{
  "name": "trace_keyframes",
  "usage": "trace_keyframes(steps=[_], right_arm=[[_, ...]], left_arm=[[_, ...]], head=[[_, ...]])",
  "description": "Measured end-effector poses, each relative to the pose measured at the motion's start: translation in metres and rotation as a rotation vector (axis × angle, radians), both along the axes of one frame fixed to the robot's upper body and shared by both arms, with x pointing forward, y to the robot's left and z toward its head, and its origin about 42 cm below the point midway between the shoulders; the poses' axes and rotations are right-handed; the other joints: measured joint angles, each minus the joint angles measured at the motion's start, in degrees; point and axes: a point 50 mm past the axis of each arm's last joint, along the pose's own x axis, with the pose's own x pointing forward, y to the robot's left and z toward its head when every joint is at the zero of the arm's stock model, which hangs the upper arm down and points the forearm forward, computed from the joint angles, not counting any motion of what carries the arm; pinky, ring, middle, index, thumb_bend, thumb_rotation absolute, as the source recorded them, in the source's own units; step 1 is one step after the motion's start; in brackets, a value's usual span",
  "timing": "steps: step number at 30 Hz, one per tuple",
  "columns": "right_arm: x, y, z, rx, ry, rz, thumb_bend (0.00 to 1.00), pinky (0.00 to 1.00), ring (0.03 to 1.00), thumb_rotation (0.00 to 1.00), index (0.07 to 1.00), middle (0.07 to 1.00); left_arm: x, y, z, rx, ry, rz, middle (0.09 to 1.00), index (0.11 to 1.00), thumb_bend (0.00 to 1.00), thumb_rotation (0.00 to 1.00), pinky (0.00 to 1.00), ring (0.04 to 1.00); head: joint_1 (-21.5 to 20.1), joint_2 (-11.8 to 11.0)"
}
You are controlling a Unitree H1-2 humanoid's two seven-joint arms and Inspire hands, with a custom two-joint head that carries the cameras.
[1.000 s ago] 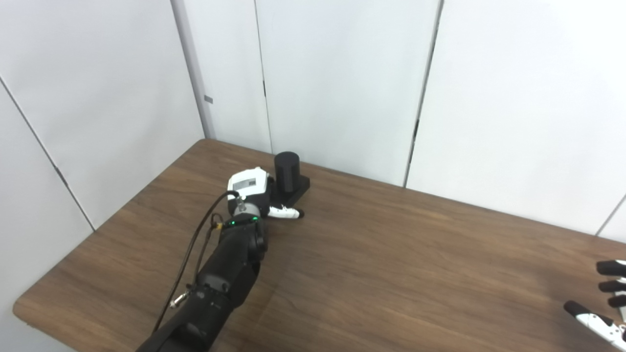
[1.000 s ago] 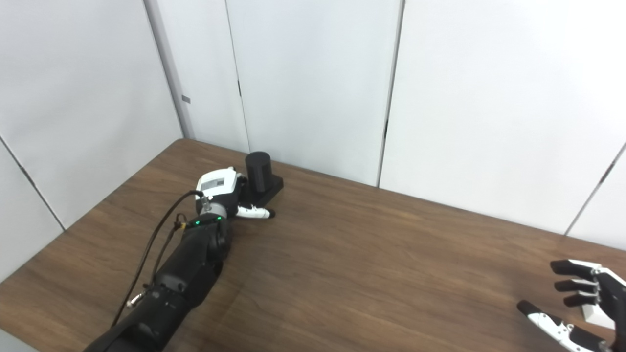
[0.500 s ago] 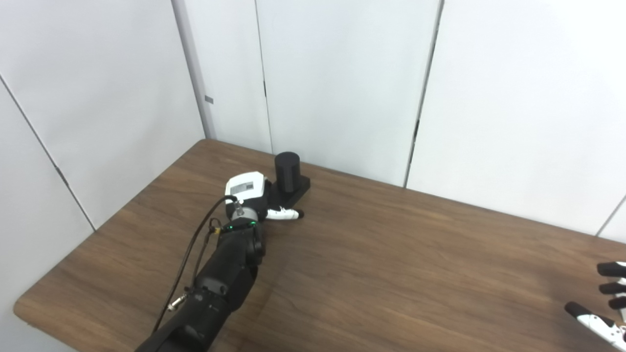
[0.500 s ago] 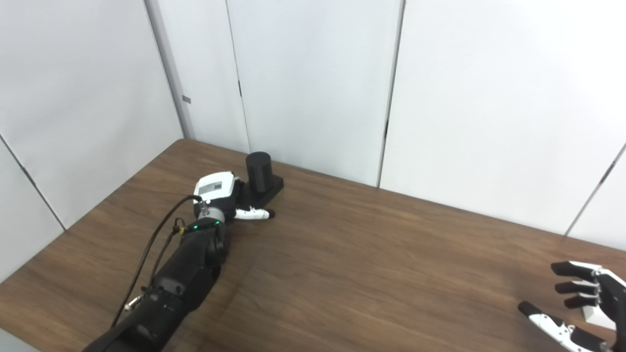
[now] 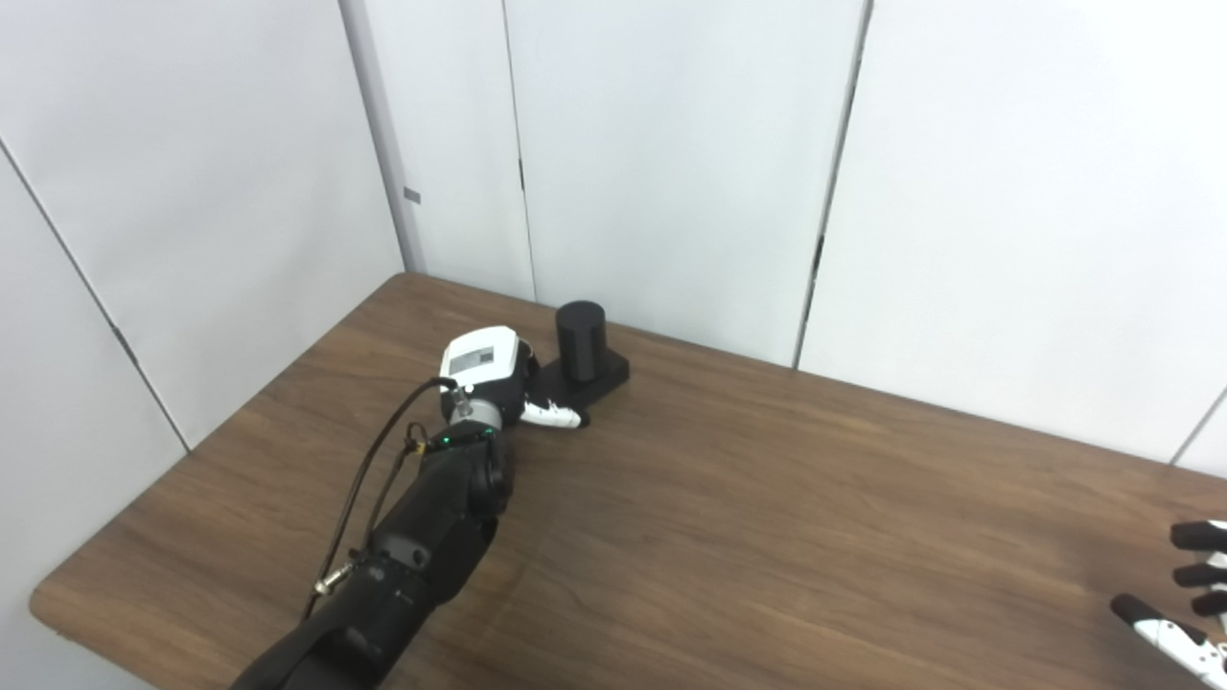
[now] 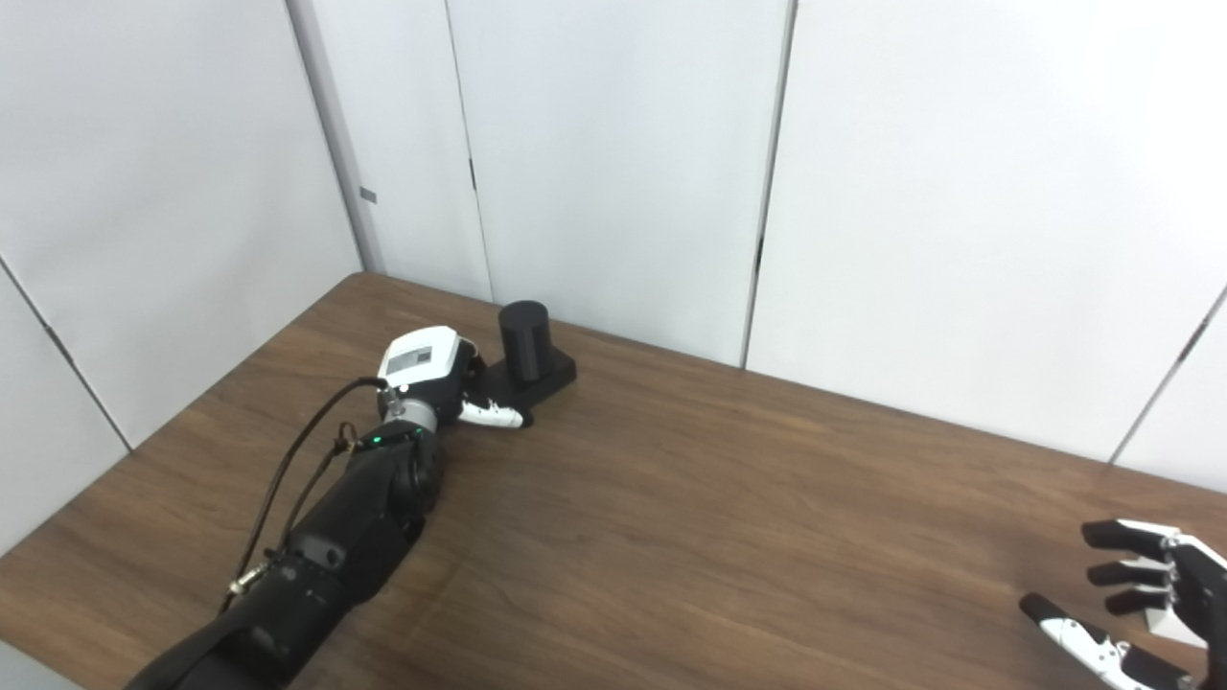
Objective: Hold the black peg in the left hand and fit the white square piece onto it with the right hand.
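Observation:
The black peg [image 5: 580, 337] stands upright on its square black base [image 5: 606, 371] near the table's back left. Just left of the base is my left hand [image 5: 481, 362], white back up and thumb [image 5: 553, 417] stretched along the base's front edge. Its other fingers are hidden under the hand, and nothing is clasped around the peg. At the bottom right corner my right hand [image 6: 1136, 613] is open with fingers spread. The white square piece [image 6: 1162, 624] shows as a small pale patch just behind those fingers, on the table.
The brown wooden table [image 5: 767, 517] runs from the left arm to the right hand. White wall panels [image 5: 671, 144] stand close behind the peg. The table's left edge and front left corner [image 5: 43, 604] lie near the left forearm.
The peg and its base have slid a little to the right along the back of the table, leaving a wider gap to the left hand. The right hand has sunk slightly.

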Motion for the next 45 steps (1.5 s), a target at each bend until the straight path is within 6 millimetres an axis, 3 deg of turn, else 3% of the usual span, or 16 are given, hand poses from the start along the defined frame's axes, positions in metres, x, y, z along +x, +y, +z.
trace_keyframes(steps=[10,19,25,29,34,40,45], right_arm=[[0.0,0.001,0.0,0.0,-0.001,0.003,0.5,0.42,0.539,0.11,0.488,0.634],[0.0,0.005,-0.001,0.002,-0.007,0.011,0.5,0.42,0.541,0.11,0.489,0.635],[0.001,0.007,-0.003,0.035,-0.003,0.019,0.5,0.49,0.614,0.11,0.49,0.668],[0.003,0.007,-0.013,0.03,0.009,0.016,0.5,0.48,0.602,0.12,0.489,0.657],[0.006,0.004,-0.028,0.016,0.025,0.012,0.5,0.49,0.597,0.12,0.491,0.66],[0.006,0.005,-0.031,0.003,0.008,0.023,0.5,0.48,0.59,0.12,0.492,0.657],[0.006,0.005,-0.031,-0.011,0.003,0.017,0.5,0.47,0.579,0.12,0.492,0.658]], left_arm=[[0.0,-0.006,0.008,0.03,0.039,-0.127,0.808,0.491,0.51,0.06,0.72,0.821],[-0.003,-0.028,0.008,0.033,0.043,-0.376,0.825,0.491,0.52,0.06,0.78,0.821],[-0.011,-0.043,0.003,-0.034,0.052,-0.544,0.832,0.492,0.52,0.06,0.84,0.852],[-0.014,-0.055,0.001,-0.088,0.083,-0.653,0.841,0.492,0.52,0.06,0.76,0.862],[-0.012,-0.061,0.005,-0.149,0.111,-0.767,0.829,0.492,0.52,0.07,0.74,0.839],[-0.013,-0.071,0.003,-0.123,0.128,-0.864,0.822,0.493,0.52,0.07,0.73,0.834],[-0.022,-0.094,0.005,-0.031,0.128,-0.954,0.82,0.494,0.52,0.08,0.71,0.839]], head=[[-1.05,0.18],[-3.69,0.35],[-6.41,0.62],[-8.26,0.88],[-12.48,1.41],[-14.94,2.28],[-17.92,3.25]])
